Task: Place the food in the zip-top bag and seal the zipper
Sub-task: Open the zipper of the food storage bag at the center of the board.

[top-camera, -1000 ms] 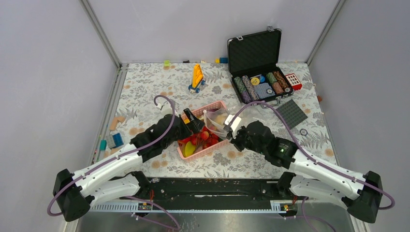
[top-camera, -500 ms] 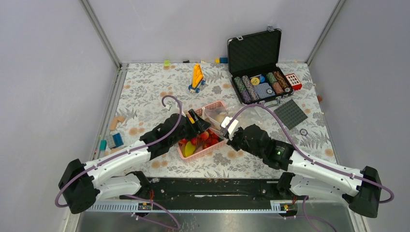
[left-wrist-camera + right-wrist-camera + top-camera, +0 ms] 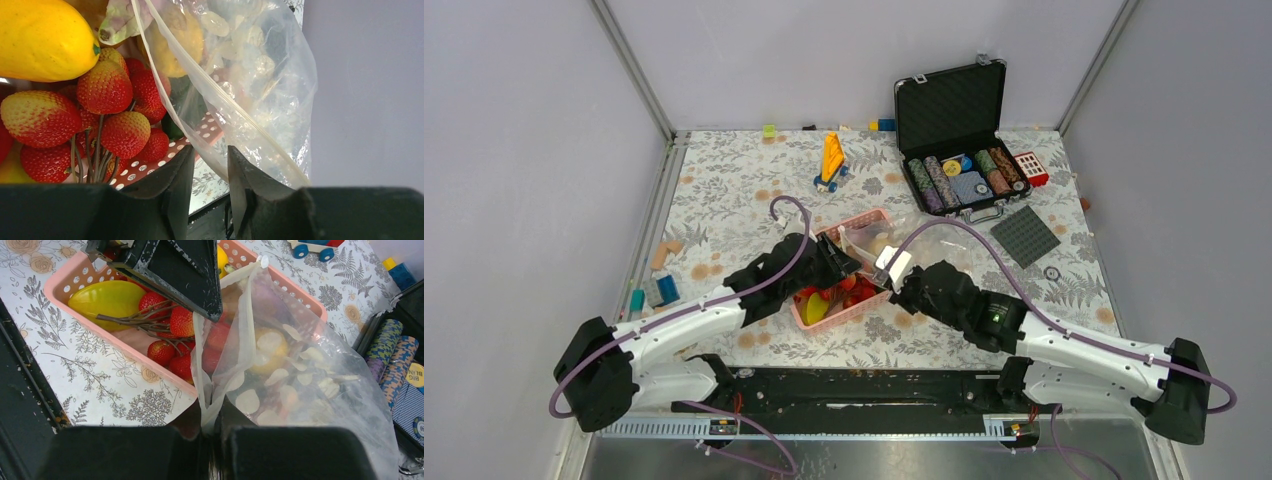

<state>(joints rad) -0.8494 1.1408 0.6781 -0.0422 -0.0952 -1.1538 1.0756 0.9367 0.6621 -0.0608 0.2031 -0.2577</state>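
The right claw pinches the zip-top bag rim, and a yellow fruit lies under the bag just ahead. The left claw, narrowly parted, straddles the zipper. Left of it, the pink basket holds strawberries.

bright, even light, soft shadows, mostly sharp.

Grey walls, flowered counter
The counter spreads under the fingers; the walls rise beyond and beside them, joined by metal corner posts.

Crinkly clear plastic zip-top bag
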